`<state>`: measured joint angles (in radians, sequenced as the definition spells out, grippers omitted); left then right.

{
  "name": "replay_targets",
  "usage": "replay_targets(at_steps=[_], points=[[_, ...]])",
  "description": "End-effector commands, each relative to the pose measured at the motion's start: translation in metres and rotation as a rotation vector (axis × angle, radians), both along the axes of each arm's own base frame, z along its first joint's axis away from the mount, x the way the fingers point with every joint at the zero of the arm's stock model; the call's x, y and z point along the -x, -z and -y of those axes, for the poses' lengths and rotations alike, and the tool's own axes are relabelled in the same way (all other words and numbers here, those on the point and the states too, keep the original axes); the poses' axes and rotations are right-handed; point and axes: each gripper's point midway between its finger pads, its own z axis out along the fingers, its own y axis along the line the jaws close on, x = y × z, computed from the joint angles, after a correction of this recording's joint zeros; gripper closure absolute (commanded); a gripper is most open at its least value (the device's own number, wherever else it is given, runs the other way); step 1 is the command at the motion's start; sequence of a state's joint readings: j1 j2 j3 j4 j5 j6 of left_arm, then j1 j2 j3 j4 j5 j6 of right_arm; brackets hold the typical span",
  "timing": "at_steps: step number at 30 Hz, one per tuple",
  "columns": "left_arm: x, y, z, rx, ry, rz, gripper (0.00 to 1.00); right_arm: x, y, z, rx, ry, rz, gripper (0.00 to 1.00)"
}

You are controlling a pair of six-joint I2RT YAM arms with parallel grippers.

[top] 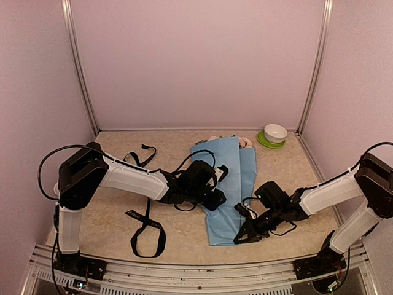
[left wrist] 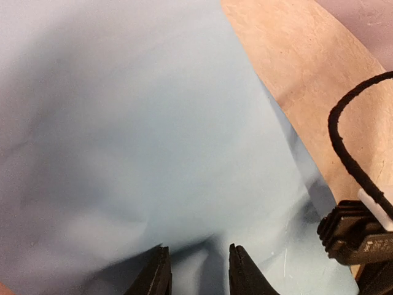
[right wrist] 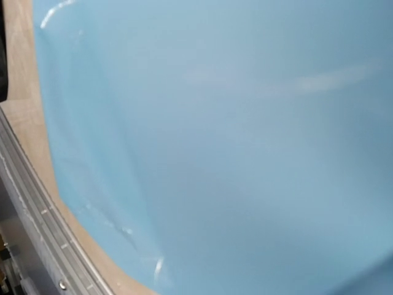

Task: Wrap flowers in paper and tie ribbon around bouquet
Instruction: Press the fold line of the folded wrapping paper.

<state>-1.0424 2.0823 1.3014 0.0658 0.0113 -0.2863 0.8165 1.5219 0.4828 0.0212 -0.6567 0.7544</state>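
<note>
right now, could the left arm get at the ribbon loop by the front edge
Probably yes. The ribbon lies uncovered on the left arm's own side of the table. The left gripper is out over the paper, so the arm would have to draw back first.

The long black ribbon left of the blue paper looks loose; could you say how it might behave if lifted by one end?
Probably very floppy: the long flat black ribbon lies in slack loops on the beige table, so it would likely dangle and trail. Thin and narrow, it is probably light. Pushed, it would likely bunch rather than slide whole.
</note>
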Motion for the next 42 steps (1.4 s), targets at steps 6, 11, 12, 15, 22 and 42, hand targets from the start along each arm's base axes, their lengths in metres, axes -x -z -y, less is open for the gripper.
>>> replay_targets(at_steps=[6, 11, 12, 15, 22, 42], points=[[0.04, 0.041, 0.038, -0.1, 0.128, -0.007, 0.67, -0.002, -0.004, 0.003, 0.016, 0.024, 0.03, 1.0], [0.044, 0.063, 0.028, -0.16, 0.132, -0.033, 0.67, -0.017, -0.029, 0.001, -0.001, 0.061, 0.124, 0.72], [0.045, 0.067, 0.026, -0.17, 0.134, -0.039, 0.67, -0.023, -0.035, 0.004, 0.01, 0.078, 0.147, 0.65], [0.048, 0.073, 0.021, -0.185, 0.133, -0.048, 0.67, -0.05, -0.058, 0.021, 0.041, 0.172, 0.224, 0.52], [0.048, 0.076, 0.018, -0.185, 0.126, -0.049, 0.67, -0.095, -0.056, 0.073, 0.068, 0.366, 0.226, 0.01], [0.05, 0.075, 0.017, -0.171, 0.124, -0.049, 0.64, -0.101, -0.031, 0.031, -0.205, 0.327, 0.072, 0.38]])
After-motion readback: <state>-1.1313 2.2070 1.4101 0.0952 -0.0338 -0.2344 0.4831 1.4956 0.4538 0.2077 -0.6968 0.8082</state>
